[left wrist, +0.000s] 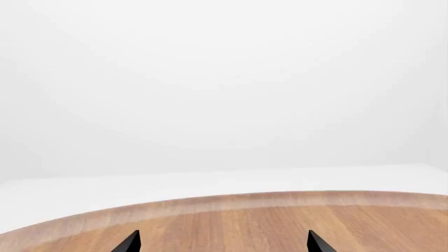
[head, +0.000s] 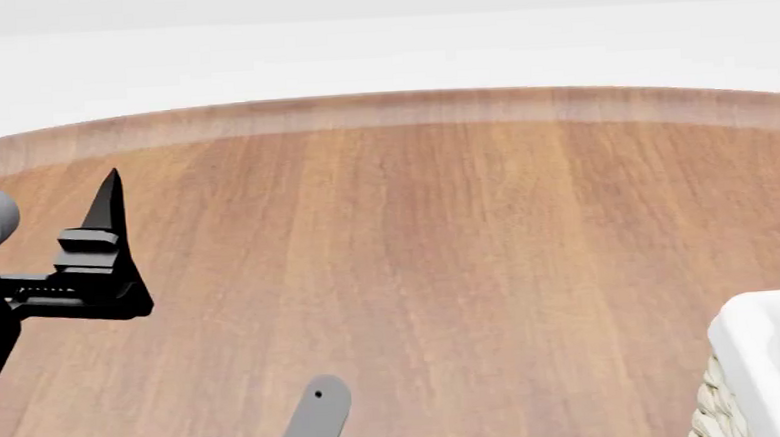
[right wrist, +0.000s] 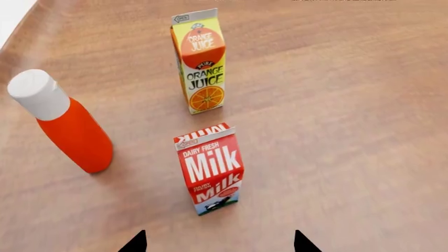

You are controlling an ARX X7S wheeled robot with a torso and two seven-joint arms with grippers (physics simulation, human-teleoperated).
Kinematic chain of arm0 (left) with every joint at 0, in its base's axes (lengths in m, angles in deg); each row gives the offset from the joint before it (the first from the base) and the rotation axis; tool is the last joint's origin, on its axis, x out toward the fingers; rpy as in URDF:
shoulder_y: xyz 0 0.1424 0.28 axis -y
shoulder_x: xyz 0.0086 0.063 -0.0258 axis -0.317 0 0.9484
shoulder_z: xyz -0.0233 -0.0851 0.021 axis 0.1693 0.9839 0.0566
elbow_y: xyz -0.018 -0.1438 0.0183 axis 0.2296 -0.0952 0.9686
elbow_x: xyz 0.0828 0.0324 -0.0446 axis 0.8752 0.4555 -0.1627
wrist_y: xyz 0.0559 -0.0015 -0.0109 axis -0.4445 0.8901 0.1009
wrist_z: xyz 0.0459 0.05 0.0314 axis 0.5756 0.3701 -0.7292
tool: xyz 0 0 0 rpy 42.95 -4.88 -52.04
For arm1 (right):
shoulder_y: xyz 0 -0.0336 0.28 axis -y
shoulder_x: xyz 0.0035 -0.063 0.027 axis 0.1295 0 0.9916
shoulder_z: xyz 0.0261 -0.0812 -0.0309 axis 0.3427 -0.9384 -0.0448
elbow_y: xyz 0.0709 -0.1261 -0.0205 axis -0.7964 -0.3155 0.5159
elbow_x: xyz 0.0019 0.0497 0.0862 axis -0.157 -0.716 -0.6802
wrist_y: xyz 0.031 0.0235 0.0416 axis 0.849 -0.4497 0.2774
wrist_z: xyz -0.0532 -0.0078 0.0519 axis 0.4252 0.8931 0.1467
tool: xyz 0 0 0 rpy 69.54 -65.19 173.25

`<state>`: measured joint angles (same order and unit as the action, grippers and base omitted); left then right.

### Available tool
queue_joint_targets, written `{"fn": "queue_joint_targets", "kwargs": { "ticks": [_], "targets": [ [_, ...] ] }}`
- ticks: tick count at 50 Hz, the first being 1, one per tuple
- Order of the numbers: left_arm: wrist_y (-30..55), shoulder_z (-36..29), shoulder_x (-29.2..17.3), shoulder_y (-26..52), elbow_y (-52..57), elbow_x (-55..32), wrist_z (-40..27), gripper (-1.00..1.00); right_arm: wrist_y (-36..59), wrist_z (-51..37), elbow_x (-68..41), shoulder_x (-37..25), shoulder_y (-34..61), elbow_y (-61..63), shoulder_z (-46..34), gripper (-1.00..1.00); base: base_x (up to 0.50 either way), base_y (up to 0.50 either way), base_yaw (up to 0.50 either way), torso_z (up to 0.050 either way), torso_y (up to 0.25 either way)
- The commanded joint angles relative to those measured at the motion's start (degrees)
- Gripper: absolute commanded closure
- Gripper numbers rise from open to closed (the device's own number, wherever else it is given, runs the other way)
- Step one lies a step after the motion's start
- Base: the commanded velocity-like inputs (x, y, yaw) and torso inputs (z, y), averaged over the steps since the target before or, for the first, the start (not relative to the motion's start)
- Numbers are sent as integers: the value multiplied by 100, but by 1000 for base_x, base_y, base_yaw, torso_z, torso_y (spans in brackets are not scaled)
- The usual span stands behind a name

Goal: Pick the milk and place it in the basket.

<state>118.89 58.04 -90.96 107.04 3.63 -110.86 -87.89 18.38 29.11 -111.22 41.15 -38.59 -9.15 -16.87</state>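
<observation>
The milk (right wrist: 209,169), a small carton with red panels and white lettering, stands upright on the wooden table in the right wrist view. My right gripper (right wrist: 219,242) hovers just short of it, open, its two dark tips spread wider than the carton and holding nothing. One corner of the basket (head: 774,331), cream wicker under a white liner, shows at the head view's lower right. My left gripper (left wrist: 224,243) is open and empty over bare wood near the table's far edge. The head view does not show the milk.
An orange juice carton (right wrist: 199,62) stands upright beyond the milk. A red bottle with a white cap (right wrist: 68,126) stands to one side of both. The round wooden table (head: 431,236) ends at a curved rim; white floor lies past it.
</observation>
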Motion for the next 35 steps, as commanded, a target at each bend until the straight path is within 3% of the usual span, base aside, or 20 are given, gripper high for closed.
{"fn": "queue_joint_targets", "kwargs": {
  "ticks": [1,35],
  "targets": [
    [-35,-10,-31,-34,6,-40,-21,-100,-739,373,419,40,-9,-644,-374,-100,0,0,0,0,0],
    [-209,-103,-101,-106,-117,-104,-74,-100,-2321,1369,1144,752,205,-2507,-1102,-100,0,0,0,0,0]
  ]
}}
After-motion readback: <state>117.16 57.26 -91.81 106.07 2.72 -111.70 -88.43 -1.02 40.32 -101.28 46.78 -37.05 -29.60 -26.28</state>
